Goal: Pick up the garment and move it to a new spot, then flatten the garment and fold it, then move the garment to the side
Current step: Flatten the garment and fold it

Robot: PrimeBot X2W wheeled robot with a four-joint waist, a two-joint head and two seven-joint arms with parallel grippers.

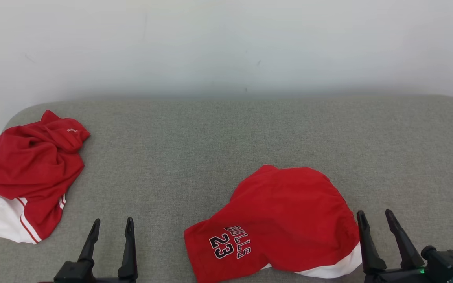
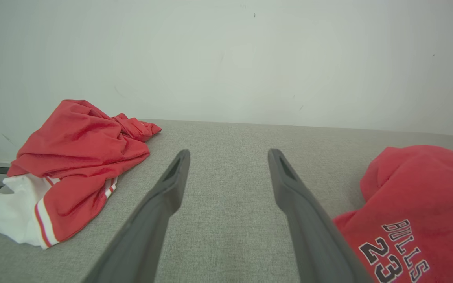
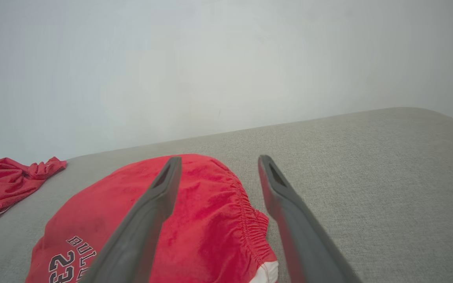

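The red shorts, printed BULLS 23, are lying in a rounded mound on the grey cushion at its near right, and nothing is being gripped: the right gripper is being held wide open and empty just beside their gathered waistband. The left gripper is likewise being held open and empty over bare cushion, between the shorts and a crumpled red-and-white garment that is lying at the far left edge, well apart from them.
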